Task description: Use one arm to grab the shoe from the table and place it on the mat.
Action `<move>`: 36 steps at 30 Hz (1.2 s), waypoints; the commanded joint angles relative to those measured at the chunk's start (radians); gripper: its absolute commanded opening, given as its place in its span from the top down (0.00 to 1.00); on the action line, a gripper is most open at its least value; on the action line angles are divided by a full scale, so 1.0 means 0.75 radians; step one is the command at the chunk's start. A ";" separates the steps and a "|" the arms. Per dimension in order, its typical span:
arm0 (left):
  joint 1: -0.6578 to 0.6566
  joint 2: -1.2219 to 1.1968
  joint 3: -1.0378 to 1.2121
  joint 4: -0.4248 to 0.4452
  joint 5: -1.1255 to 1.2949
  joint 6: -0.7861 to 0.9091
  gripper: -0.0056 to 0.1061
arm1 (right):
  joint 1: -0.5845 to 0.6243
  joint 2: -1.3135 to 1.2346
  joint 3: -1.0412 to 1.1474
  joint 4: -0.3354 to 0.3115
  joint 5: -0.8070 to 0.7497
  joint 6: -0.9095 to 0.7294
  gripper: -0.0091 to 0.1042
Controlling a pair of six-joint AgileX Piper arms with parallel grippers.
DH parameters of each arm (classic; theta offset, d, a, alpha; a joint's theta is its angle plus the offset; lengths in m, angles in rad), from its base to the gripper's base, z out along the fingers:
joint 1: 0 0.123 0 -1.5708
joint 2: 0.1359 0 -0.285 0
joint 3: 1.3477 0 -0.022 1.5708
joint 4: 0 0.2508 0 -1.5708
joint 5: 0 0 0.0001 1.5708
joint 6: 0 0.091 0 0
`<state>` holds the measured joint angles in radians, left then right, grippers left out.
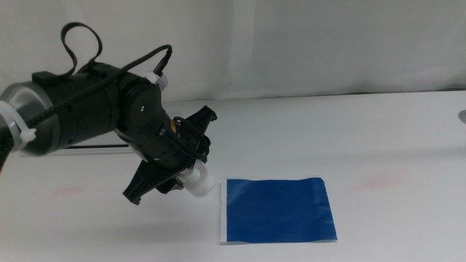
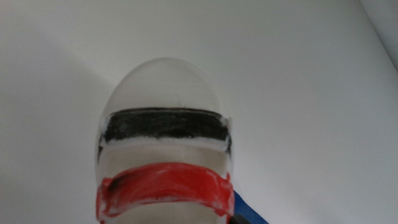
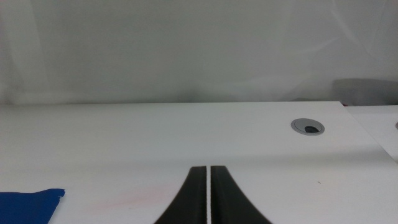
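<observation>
**Shoe held just short of the mat**

Here the left hand (image 1: 188, 173) is clamped on the shoe (image 1: 196, 181), carrying it just beside the white-strip edge of the blue mat (image 1: 277, 209), which lies flat on the counter (image 1: 378, 138). The wrist camera shows the shoe's black and red straps (image 2: 163, 123). The right hand (image 3: 208, 199) waits away from the mat, its jaws together.

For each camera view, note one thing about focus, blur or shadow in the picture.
Middle view: sharp overall, with the left gripper casting only a faint shadow beside the mat. Left wrist view: the shoe takes up the lower middle of the frame, its toe soft and out of focus. Right wrist view: the right gripper is crisp; a soft shadow band crosses the table.
</observation>
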<state>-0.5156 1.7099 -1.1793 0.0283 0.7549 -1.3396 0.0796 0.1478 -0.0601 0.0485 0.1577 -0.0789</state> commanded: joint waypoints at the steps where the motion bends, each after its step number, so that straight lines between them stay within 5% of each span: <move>1: -0.025 -0.015 -0.007 -0.007 0.011 -0.090 0.98 | -0.011 -0.006 0.009 -0.004 -0.020 -0.004 0.94; 14: -0.337 -0.015 -0.034 0.313 0.033 -1.034 0.98 | -0.011 -0.006 0.009 -0.004 -0.020 -0.004 0.94; 27: -0.443 0.282 -0.575 0.256 0.451 -1.031 0.98 | -0.011 -0.006 0.009 -0.004 -0.020 -0.004 0.94; 36: -0.443 0.434 -0.617 0.146 0.450 -1.031 0.98 | -0.011 -0.006 0.009 -0.004 -0.020 -0.004 0.94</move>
<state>-0.8410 2.0187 -1.6330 0.1583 1.0739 -2.0957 0.0796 0.1478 -0.0601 0.0485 0.1577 -0.0748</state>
